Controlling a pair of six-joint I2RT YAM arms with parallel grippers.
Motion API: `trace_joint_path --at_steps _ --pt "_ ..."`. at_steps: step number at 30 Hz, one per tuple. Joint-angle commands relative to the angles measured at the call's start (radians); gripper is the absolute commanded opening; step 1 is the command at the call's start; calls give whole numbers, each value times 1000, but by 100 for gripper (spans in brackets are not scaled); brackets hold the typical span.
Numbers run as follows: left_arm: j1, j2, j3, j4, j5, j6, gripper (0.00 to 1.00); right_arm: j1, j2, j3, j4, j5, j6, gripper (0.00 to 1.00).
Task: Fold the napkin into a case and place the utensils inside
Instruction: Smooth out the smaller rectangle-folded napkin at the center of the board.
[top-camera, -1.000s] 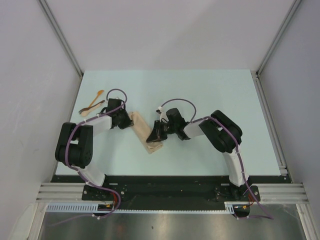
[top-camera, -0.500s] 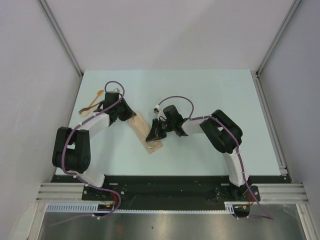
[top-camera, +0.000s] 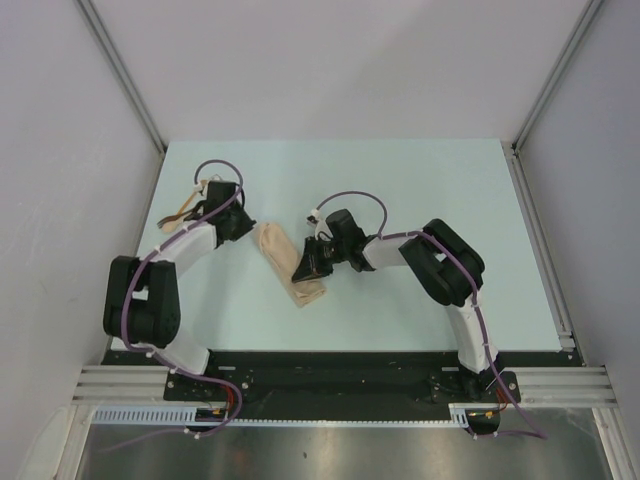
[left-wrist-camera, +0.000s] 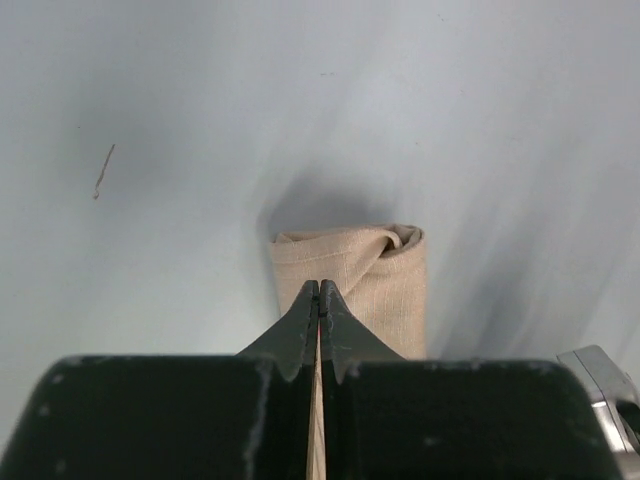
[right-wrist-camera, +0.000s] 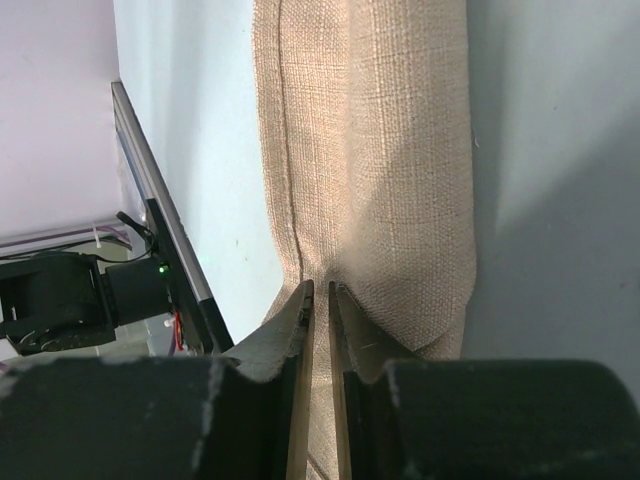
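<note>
1. Fingers (left-wrist-camera: 296, 325) of the left gripper (left-wrist-camera: 318, 292) are pressing flat against each other, and no gap is showing between their tips in the left wrist view.
2. Those tips are hanging over the napkin (left-wrist-camera: 352, 262), whose folded end is showing just beyond them at the centre of that frame. Whether they are nipping any cloth, I cannot tell.
3. In the top view, the left gripper (top-camera: 246, 228) is sitting at the upper-left end of the napkin (top-camera: 282, 252), left of the frame's centre.
4. The right gripper (right-wrist-camera: 320, 292) is clamping the napkin (right-wrist-camera: 380, 150). Its fingers are standing only a thin slit apart, and a crease of the cloth is running straight into that slit, with tan weave showing between them.
5. Seen from above, the right gripper (top-camera: 303, 266) is meeting the strip's right edge about midway along it, near the frame's centre.
6. The napkin, folded into a narrow strip, is lying diagonally on the pale table (top-camera: 400, 180), running from upper left to lower right.
7. The utensils (top-camera: 180, 213) are lying towards the left edge of the frame, partly hidden by the left arm (top-camera: 190, 243) and well apart from the napkin.
</note>
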Motion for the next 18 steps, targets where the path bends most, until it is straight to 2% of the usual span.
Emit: trace_joint_path --at_steps 1,18 --pt "-1 64 51 13 -2 -23 0 5 15 15 10 3 -16 15" --pt "-54 244 35 141 104 -68 0 4 43 10 10 5 -18 15"
